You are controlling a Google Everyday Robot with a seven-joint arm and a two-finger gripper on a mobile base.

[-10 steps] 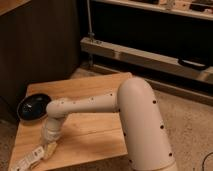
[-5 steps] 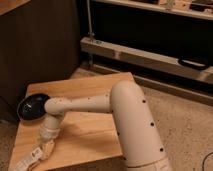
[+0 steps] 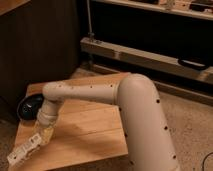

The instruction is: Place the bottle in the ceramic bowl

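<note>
The bottle [image 3: 24, 151] is on its side above the front left corner of the wooden table [image 3: 90, 131], its white label toward the corner. My gripper [image 3: 45, 133] points down at the bottle's far end and is shut on it; the bottle is held up off the wood. The ceramic bowl [image 3: 30, 107], glossy and black, sits at the table's left edge just behind the gripper, partly hidden by my wrist.
My thick white arm [image 3: 135, 110] arches over the table from the right. A dark cabinet wall [image 3: 40, 45] stands behind the table, and a low metal shelf rail [image 3: 145, 56] runs along the back right. Speckled floor lies to the right.
The gripper has closed at the bottle's far end and has risen. The arm's elbow has stayed about where it was. The bottle has risen with the gripper; the bowl has not moved.
</note>
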